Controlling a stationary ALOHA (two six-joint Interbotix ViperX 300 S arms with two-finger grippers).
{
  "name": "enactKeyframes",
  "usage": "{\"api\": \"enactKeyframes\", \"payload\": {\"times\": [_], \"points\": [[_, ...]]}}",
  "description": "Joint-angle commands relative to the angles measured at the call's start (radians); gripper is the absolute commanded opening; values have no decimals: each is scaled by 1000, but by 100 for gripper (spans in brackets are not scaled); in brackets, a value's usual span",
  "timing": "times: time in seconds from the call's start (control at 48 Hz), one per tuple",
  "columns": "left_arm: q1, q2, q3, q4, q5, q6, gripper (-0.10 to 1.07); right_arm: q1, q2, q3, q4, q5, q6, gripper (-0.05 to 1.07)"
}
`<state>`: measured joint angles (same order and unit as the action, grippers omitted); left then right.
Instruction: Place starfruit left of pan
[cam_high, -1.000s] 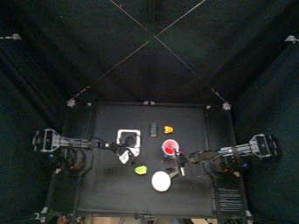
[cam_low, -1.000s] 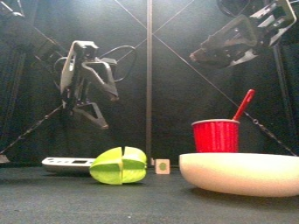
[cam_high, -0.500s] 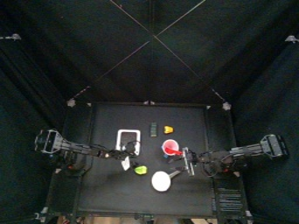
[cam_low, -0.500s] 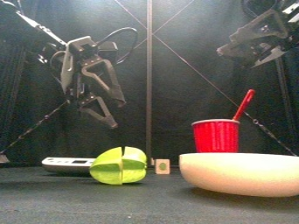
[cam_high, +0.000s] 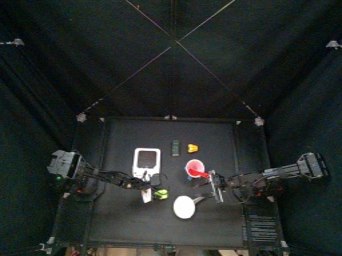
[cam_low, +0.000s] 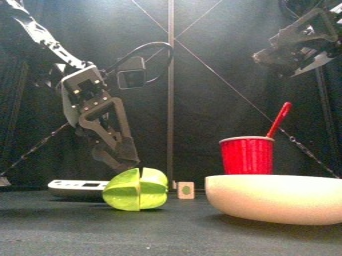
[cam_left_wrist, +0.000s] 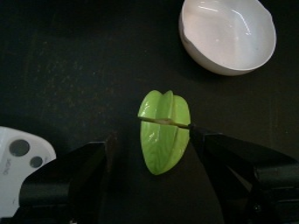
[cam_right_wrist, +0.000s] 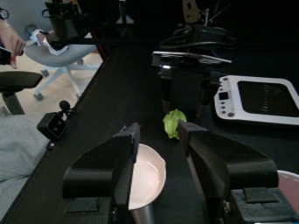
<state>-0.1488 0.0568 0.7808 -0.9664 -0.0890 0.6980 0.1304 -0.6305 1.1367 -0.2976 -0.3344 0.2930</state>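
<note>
The left black two-jawed gripper (cam_low: 130, 160) now hangs far lower than a second ago, its wide-open jaws just above the small yellow-green ridged plastic starfruit (cam_low: 136, 189); earlier it was up high, well clear of the fruit. From above, that left gripper (cam_high: 150, 188) is still at about ten to eleven o'clock of the starfruit (cam_high: 160, 194), only nearer to it. The right black gripper (cam_low: 310, 45) has shifted a little toward four o'clock, while its arm has drawn back toward three o'clock of the table.
</note>
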Motion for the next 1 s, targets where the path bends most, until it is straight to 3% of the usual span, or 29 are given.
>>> {"api": "enactKeyframes", "payload": {"times": [0.0,0.979], "points": [[-5,11,-37,40,-8,-3,99,3,-2,-12,3,-6,2,78],[-14,92,-55,26,66,-3,98,11,17,-14,2,-8,0,78]]}}
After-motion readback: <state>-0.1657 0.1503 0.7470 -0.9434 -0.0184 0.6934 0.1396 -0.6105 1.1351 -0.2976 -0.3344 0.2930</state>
